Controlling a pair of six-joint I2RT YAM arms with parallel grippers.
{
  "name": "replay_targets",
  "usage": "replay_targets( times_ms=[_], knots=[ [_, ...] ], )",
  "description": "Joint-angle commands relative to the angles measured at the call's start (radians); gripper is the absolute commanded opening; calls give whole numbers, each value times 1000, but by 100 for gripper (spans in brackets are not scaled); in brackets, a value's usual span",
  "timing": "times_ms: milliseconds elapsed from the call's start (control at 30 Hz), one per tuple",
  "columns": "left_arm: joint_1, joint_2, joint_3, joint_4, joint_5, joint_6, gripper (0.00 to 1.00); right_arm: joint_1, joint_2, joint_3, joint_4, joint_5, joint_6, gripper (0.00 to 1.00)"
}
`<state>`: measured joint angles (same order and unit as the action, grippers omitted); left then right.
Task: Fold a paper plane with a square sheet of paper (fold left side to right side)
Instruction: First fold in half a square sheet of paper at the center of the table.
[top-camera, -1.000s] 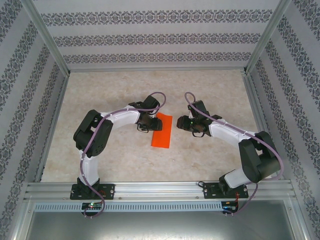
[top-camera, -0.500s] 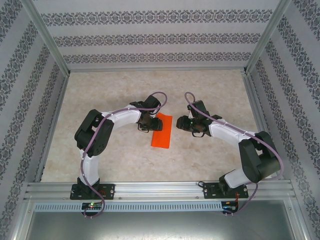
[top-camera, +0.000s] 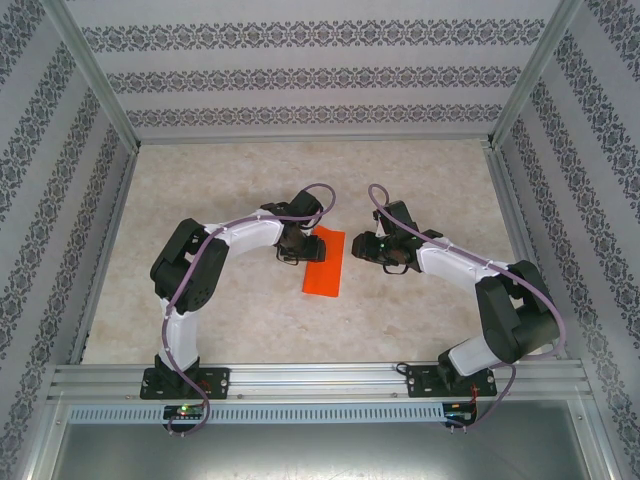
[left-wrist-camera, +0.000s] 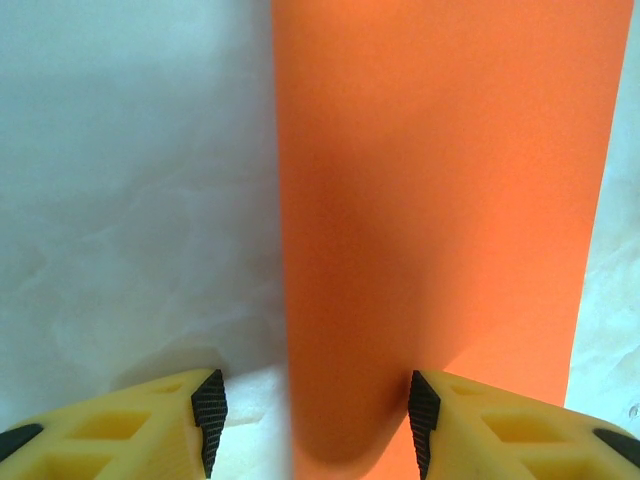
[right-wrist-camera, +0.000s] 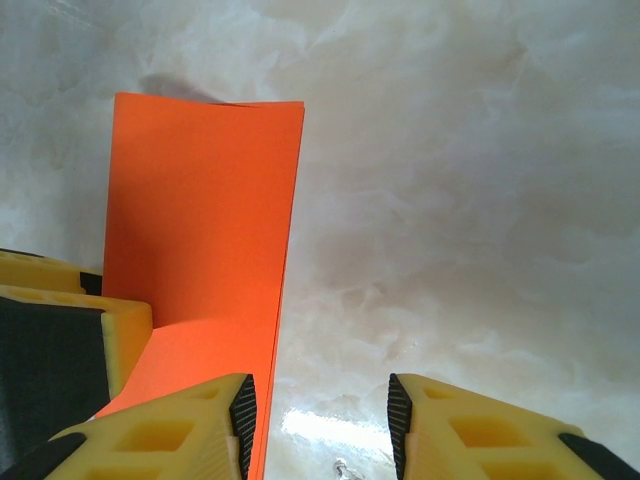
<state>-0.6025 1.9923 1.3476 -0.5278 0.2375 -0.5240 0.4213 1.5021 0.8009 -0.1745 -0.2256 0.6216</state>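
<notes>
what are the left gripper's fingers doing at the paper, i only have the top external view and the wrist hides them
observer: In the left wrist view the left gripper is open. A long edge of the square sheet of paper runs between its pads, with one pad over the bare table and the other over the orange.
operator: and the right gripper, open too
observer: Yes. The right wrist view shows the right gripper open at the paper's other long edge, with one finger over the orange and the other over the table.
</notes>
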Motion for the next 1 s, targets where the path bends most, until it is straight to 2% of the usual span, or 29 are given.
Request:
replay_targets(
  times_ms=[0, 967],
  knots=[
    [-28, 58, 2, 22, 23, -15, 56, 8, 13, -2, 15, -9, 1, 41],
    [-38, 77, 8, 19, 38, -13, 56, 26, 20, -5, 42, -31, 21, 39]
  ],
)
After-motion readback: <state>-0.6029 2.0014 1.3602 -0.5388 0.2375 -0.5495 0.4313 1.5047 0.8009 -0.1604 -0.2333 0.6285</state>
